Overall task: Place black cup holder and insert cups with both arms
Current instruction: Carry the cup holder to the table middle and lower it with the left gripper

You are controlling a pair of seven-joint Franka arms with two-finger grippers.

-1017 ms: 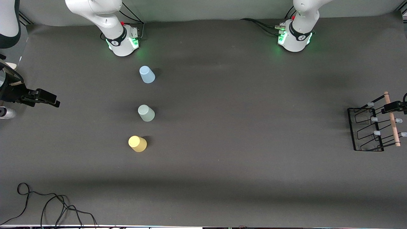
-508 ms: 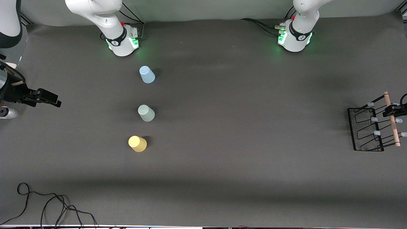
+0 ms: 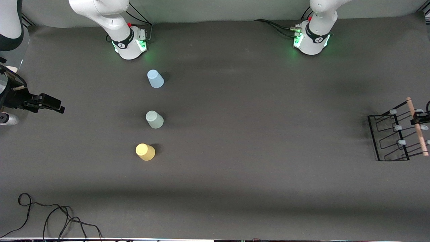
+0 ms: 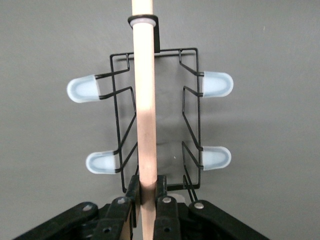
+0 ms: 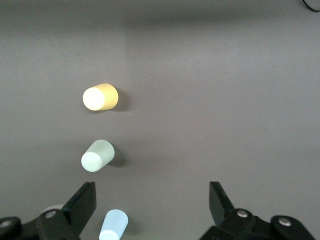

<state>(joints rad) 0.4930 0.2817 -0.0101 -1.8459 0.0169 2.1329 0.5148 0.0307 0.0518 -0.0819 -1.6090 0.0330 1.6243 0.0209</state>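
I have the left gripper (image 3: 420,117) clamped on the wooden rod handle (image 4: 146,115) of the black cup holder (image 3: 391,138), fingers (image 4: 161,196) tight against the rod on both sides. The holder sits at the left arm's end of the table, and whether its base is on the cloth or just off it I cannot tell (its shadow lies close under it). So I judge the step in hand to be the first one: placing the holder.

The right gripper (image 3: 47,103) waits over the right arm's end of the table, jaws spread wide and empty.

The cups stand upside down in a row, well apart from the holder: light blue cup (image 3: 155,79) nearest the bases, grey-green cup (image 3: 154,119) in the middle, yellow cup (image 3: 145,152) nearest the front camera.

Next, I think the holder must be carried toward the table's middle and set down level, short of the cups.
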